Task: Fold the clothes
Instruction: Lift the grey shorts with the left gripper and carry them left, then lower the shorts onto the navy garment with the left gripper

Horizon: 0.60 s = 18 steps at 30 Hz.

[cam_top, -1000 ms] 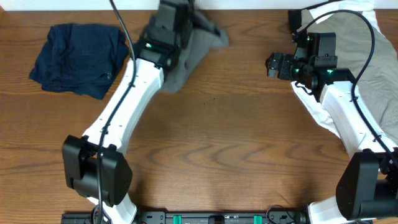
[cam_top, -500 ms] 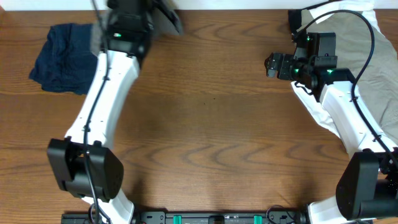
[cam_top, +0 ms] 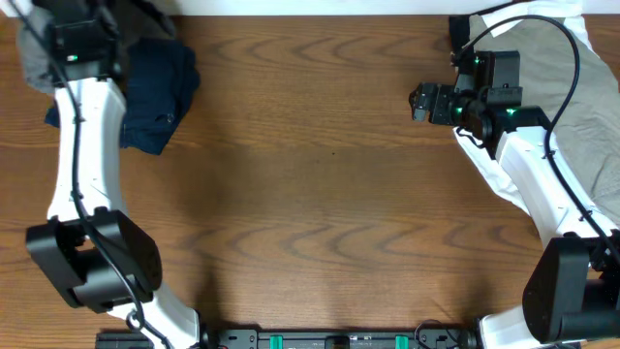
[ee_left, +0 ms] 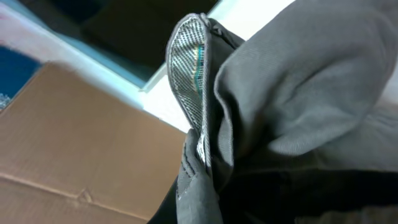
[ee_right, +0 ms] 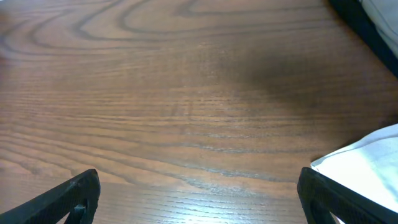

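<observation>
While aloft, shorts (ee_left: 298,81) beside navy garment (cam_top: 160,82)

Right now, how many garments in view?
4: grey shorts at the far-left edge, navy garment beside them; beige garment and white garment piled at far right. More may be hidden in that pile.

A brown wood-grain bench (cam_top: 320,194) fills the overhead view — a white strip (cam_top: 320,8) borders its far edge, with a cardboard panel (ee_left: 62,143) beyond.
</observation>
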### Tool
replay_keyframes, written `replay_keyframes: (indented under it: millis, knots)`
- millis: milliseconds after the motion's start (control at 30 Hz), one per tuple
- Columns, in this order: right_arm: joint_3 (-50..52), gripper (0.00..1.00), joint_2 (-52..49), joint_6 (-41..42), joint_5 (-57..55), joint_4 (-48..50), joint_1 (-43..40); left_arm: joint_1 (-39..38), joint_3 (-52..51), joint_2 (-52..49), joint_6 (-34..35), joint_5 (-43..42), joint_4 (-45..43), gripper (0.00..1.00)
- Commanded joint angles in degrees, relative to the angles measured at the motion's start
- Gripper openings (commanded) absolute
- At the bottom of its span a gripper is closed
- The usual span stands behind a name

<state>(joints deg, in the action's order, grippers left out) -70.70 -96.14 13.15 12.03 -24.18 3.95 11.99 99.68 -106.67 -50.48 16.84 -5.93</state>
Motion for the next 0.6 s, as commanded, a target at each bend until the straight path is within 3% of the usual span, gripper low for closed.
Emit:
replay_keyframes:
  millis: [0, 267, 567]
  knots:
    - [0.1, 0.99, 0.0, -0.5, 0.4, 0.2, 0.3, 2.3, 1.9, -3.5, -0.9, -2.8, -4.0, 0.06]
    - [0.1, 0.99, 0.0, -0.5, 0.4, 0.5, 0.7, 5.1, 1.9, -9.1, -0.5, -5.9, -8.8, 0.06]
    - [0.1, 0.99, 0.0, -0.5, 0.4, 1.5, 0.7, 3.9, 1.9, -10.9, 2.1, -5.9, 3.3, 0.06]
